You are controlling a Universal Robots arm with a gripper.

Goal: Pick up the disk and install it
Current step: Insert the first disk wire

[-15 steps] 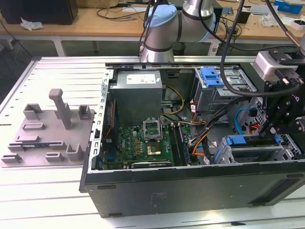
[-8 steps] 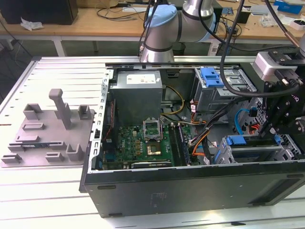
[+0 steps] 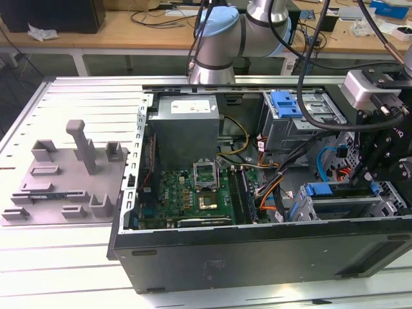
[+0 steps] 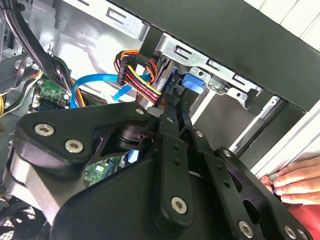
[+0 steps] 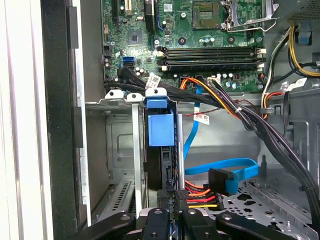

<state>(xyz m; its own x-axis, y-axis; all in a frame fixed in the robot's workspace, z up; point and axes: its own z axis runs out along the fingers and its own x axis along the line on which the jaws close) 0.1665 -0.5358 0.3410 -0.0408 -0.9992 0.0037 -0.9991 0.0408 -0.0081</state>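
While the disk (image 5: 160,150) stood on its edge in the metal bay (image 5: 117,150) in the middle of the first wrist view, the gripper (image 5: 170,212) at the bottom squeezed its near end. The putting-in step looked almost done. A good next move would need a straight, gentle push. A person's hand (image 4: 295,180) rested at the right edge of the second wrist view.

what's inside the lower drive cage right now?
In the first wrist view, the silver metal drive cage holds the disk standing on edge, its blue plastic caddy tab visible. The disk's lower end is hidden behind the gripper.
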